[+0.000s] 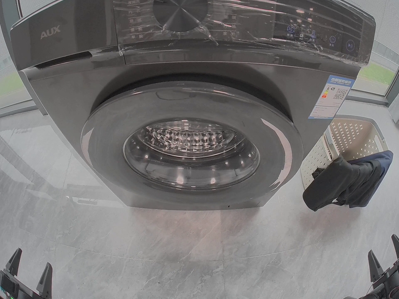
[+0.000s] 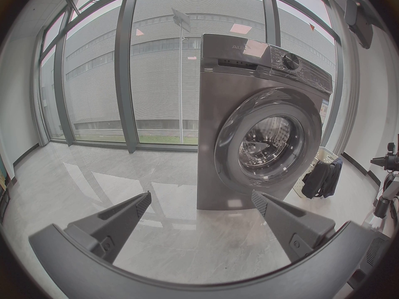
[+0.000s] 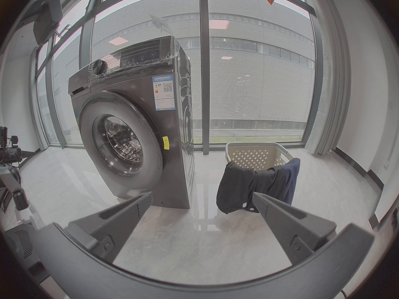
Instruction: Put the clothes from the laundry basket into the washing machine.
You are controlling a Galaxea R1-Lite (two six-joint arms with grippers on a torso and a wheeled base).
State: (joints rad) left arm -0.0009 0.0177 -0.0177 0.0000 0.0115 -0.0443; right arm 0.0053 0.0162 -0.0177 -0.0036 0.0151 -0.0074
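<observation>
occlusion | laundry basket (image 1: 357, 138) partly behind washing machine (image 1: 191, 154); its bottom hidden by draped clothes (image 1: 345, 183)

I see the grey washing machine (image 1: 62, 92) upright on the floor, its round door (image 1: 104, 146) shut. Just beside its right side stands the cream laundry basket (image 1: 353, 136), with dark clothes (image 1: 345, 181) draped over its near rim.

The glossy grey floor (image 1: 166, 246) carries the washing machine (image 1: 191, 104). The laundry basket (image 1: 353, 138) stands just beside that machine.
</observation>
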